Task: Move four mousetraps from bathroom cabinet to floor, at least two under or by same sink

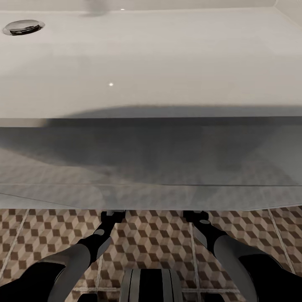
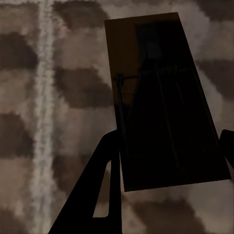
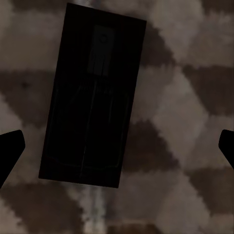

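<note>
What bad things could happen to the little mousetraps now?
The left gripper straddles a flat tan wooden mousetrap; lifting away might drag it across the cube-patterned tile floor. The second dark mousetrap lies between the right gripper's open fingers, so a bump could shove it.

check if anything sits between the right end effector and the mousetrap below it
Nothing visible does. In the right wrist view the mousetrap lies flat on the bathroom floor, with the right end effector open above it and only bare tile around.
</note>
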### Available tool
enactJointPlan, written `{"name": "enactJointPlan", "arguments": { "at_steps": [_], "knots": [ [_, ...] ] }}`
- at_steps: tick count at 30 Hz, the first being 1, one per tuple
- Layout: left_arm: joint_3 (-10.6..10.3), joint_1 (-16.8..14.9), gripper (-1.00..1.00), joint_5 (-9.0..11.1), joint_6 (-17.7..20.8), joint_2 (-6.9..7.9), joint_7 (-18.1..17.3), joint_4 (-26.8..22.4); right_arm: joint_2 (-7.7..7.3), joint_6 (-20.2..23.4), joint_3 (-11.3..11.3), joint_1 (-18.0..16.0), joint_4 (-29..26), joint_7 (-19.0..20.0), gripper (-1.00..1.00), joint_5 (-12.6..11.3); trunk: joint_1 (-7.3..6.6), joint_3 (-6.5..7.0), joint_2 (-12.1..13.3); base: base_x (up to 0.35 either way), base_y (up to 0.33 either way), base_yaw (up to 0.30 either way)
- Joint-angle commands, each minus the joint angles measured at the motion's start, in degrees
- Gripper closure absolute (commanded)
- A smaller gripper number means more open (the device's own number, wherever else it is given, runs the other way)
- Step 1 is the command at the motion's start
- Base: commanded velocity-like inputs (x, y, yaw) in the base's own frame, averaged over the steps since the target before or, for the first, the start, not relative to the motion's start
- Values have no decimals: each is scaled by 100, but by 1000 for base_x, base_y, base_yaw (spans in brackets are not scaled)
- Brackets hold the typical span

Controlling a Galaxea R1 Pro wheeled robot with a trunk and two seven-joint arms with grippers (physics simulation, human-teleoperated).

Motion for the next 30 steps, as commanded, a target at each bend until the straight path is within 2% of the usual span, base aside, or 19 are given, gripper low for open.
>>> {"name": "enactJointPlan", "arguments": {
  "at_steps": [1,30],
  "knots": [
    [-46,-3,100,-26,-17,-1,68,7,1,-20,49,-3,6,-20,-100,-53,-1,-3,-1,0,0,0],
    [-46,-1,100,-20,-15,2,67,122,1,-20,51,-1,6,-20,-100,-53,-1,-3,-1,0,0,0]
  ]
}}
